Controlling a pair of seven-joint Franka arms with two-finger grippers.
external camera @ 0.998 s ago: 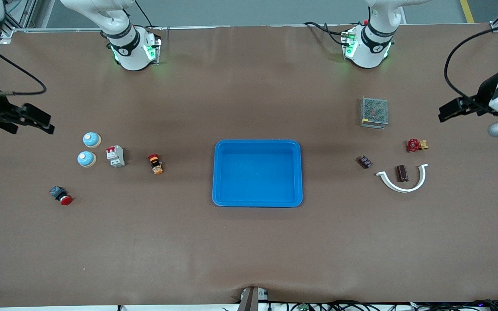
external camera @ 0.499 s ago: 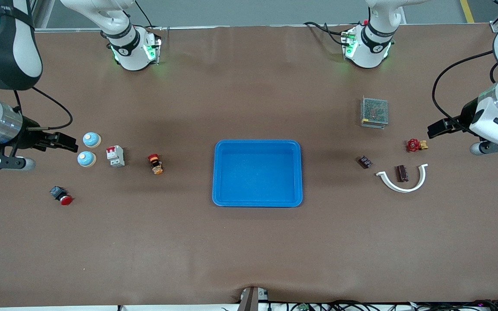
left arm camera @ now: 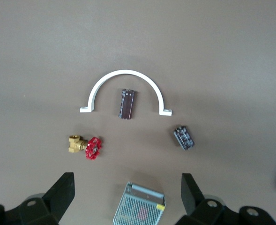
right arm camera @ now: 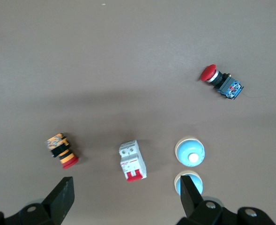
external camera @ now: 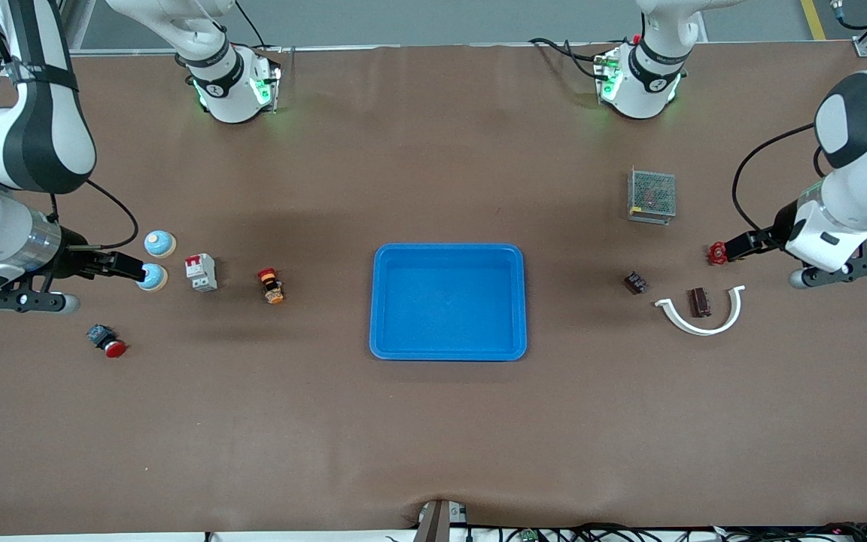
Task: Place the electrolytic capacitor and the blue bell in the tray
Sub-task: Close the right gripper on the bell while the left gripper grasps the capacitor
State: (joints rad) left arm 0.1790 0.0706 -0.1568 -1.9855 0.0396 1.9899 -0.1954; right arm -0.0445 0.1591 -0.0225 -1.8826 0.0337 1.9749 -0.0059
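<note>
Right gripper (external camera: 132, 271): at the middle left of the front frame, over a blue bell (external camera: 152, 277); fingers spread wide, holding nothing. A second blue bell (external camera: 159, 243) sits just above it in frame.

Left gripper (external camera: 731, 248): at the middle right of the frame, over the red-handled valve (external camera: 718, 253); fingers spread wide, empty.

Tray (external camera: 448, 355): frame centre, nothing in it.

Electrolytic capacitor (external camera: 700, 302): lies inside the white curved bracket (external camera: 701, 325), lower right of centre.

No legible markings on any part.
</note>
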